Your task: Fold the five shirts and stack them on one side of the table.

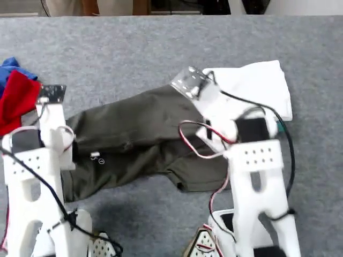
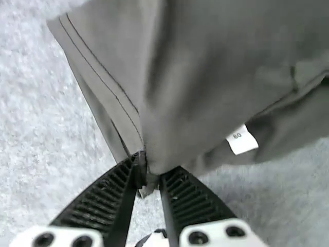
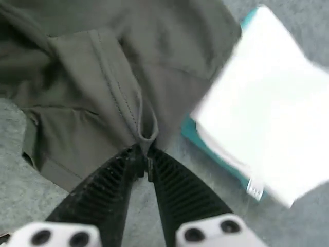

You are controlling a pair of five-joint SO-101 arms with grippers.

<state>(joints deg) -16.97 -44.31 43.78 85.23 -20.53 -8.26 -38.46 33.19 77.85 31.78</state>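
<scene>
You're mid-fold on the olive shirt (image 1: 134, 139), spread on the table (image 1: 161, 48) just beside the folded white shirt (image 1: 257, 85). Your left claw (image 2: 148, 165) and right claw (image 3: 145, 154) each pinch its hem tight. Next, I'd carry both edges across evenly.

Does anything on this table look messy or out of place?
The olive shirt lies rumpled and askew mid-table, pinched by the left pincer and the right pincer. A red shirt and a blue shirt sit bunched, unfolded, at one side.
</scene>
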